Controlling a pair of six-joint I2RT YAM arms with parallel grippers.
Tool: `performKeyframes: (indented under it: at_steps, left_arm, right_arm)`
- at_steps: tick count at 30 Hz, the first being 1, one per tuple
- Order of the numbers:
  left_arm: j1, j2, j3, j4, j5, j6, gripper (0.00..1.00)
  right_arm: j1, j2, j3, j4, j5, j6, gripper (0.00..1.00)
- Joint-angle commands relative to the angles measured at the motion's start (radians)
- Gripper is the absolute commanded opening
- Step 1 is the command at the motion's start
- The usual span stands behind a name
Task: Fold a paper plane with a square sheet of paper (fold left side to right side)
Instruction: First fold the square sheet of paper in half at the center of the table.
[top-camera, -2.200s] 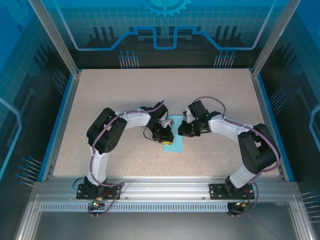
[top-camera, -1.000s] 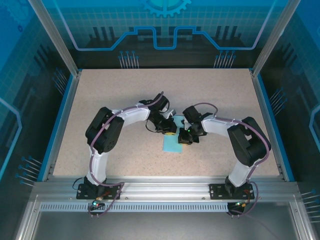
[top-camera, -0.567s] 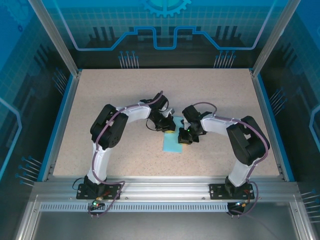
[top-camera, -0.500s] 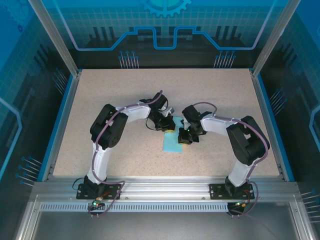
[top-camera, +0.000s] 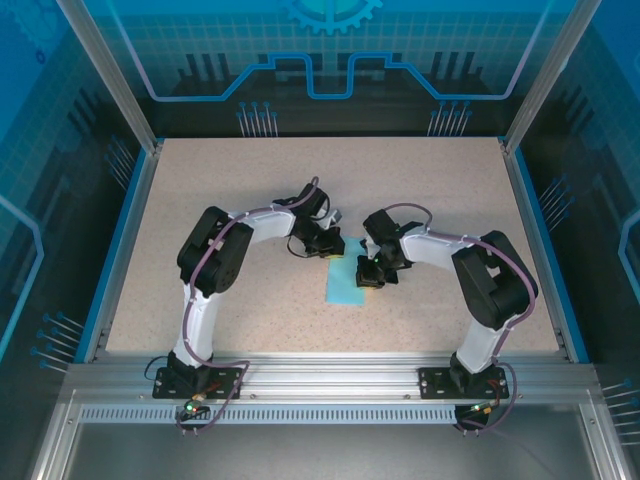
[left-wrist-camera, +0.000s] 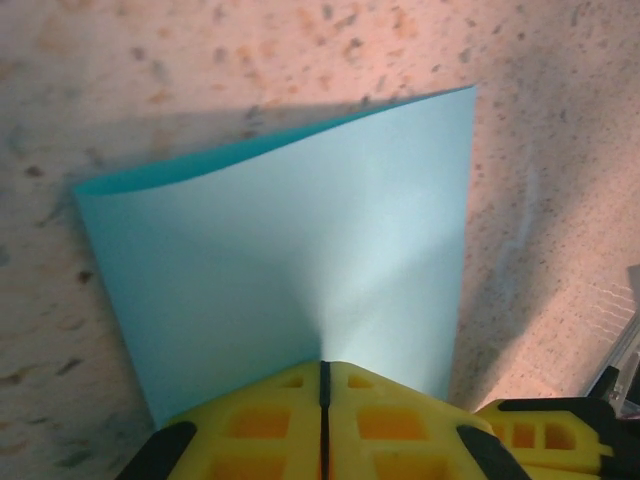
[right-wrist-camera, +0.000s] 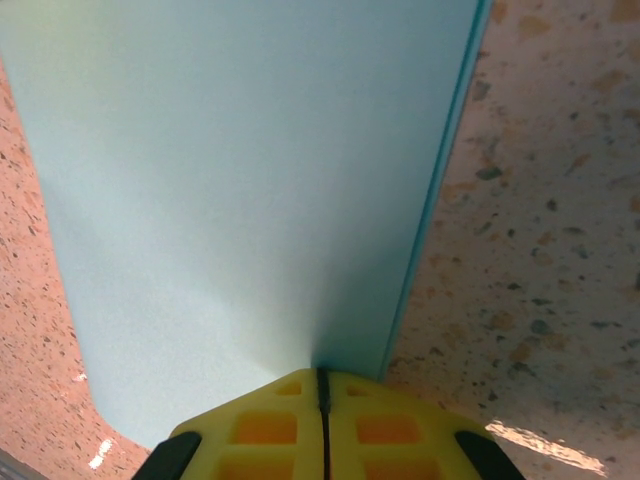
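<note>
Now, blue paper sheet (top-camera: 347, 287): folded, middle of the table (top-camera: 200, 190).
Left gripper (top-camera: 331, 250): clenched on top of it.
Right gripper (top-camera: 368, 278): clenched, touching its right edge.
Feel: light, bendy, tears easily.
Hold: pinch edges gently.

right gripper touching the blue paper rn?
Touching. In the right wrist view the right gripper has its yellow tips shut and resting directly on the sheet of paper; the blue surface runs under them with no gap or shadow between.

tabletop (top-camera: 220, 190) — speckled beige | back panel (top-camera: 330, 60) — blue, gridded
</note>
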Motion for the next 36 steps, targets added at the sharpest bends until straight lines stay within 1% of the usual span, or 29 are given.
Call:
performKeyframes:
  at_steps: [1, 13, 24, 30, 33, 36]
  left_arm:
    - [0.019, 0.023, -0.022, 0.020, -0.040, -0.009, 0.09]
    - [0.084, 0.050, 0.007, 0.027, -0.078, -0.011, 0.10]
    - [0.129, 0.099, 0.097, 0.007, -0.082, -0.005, 0.10]
    - [0.157, 0.107, 0.172, -0.031, -0.081, 0.010, 0.11]
    - [0.160, 0.078, 0.173, -0.019, -0.068, 0.014, 0.11]
    - [0.158, 0.009, 0.102, 0.046, -0.042, 0.004, 0.11]
  right_arm:
    - [0.008, 0.076, -0.039, -0.103, 0.148, -0.020, 0.07]
    - [0.008, 0.085, -0.042, -0.115, 0.147, -0.032, 0.06]
    - [0.008, 0.087, -0.040, -0.122, 0.135, -0.043, 0.06]
    - [0.009, 0.092, -0.042, -0.122, 0.136, -0.040, 0.06]
    - [0.010, 0.090, -0.041, -0.120, 0.135, -0.037, 0.06]
    - [0.010, 0.090, -0.036, -0.119, 0.136, -0.034, 0.06]
